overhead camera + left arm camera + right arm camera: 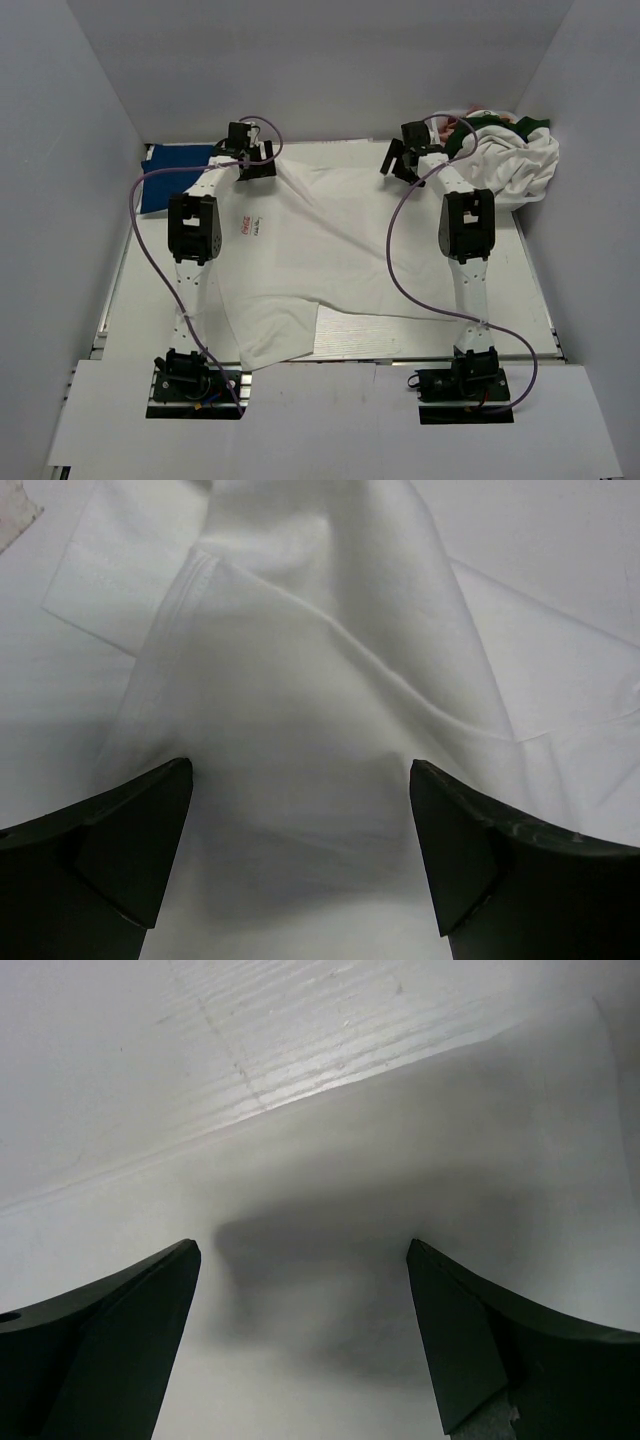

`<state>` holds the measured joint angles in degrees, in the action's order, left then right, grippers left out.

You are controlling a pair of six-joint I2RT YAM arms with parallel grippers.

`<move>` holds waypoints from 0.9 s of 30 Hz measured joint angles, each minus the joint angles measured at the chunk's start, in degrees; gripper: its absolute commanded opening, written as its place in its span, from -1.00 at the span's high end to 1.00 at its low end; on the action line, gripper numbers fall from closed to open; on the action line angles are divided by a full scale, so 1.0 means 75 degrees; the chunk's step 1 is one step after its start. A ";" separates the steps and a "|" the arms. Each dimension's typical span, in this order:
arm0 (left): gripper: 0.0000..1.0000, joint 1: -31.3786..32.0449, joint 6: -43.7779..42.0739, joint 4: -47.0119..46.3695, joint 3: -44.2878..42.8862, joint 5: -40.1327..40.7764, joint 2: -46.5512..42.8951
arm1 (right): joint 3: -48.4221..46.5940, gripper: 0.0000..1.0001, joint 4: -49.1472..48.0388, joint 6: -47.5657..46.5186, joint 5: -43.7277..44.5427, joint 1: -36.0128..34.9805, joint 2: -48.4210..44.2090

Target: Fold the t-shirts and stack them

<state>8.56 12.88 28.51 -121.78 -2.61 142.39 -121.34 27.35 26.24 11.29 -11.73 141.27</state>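
A large white t-shirt (330,240) was seen spread flat across the table (530,300), its red chest print turned up, apparently so that a first fold could be made. The left fingers (250,155) were held wide apart over a creased hem at the shirt's far left edge, nothing pinched between them. The right fingers (402,155), equally spread and empty, were poised low at the far right edge, where cloth met bare table. The matched placement suggested that both far corners were to be gripped together. A blue t-shirt (178,178) was laid folded at the far left; a heap of unfolded t-shirts (510,155) was left waiting at the far right.
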 measured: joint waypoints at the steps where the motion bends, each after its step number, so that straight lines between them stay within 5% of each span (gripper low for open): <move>1: -0.99 -0.0006 -0.0003 0.0041 -0.0207 -0.0015 0.0122 | -0.0055 -0.81 0.0003 0.0020 -0.0093 0.0052 0.0052; 19: -0.99 -0.0469 -0.0020 -0.0673 -0.2014 -0.0720 0.1411 | -0.1413 -0.81 -0.0347 0.1285 -0.2081 0.0874 0.0947; 27: -0.99 -0.0498 0.0114 -0.1014 -0.2451 -0.1376 0.1623 | -0.1276 -0.81 -0.0341 0.0428 -0.2273 0.0799 0.0775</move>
<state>4.82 13.74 20.91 -140.16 -12.93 154.56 -130.91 24.80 29.45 -5.76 -5.74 147.09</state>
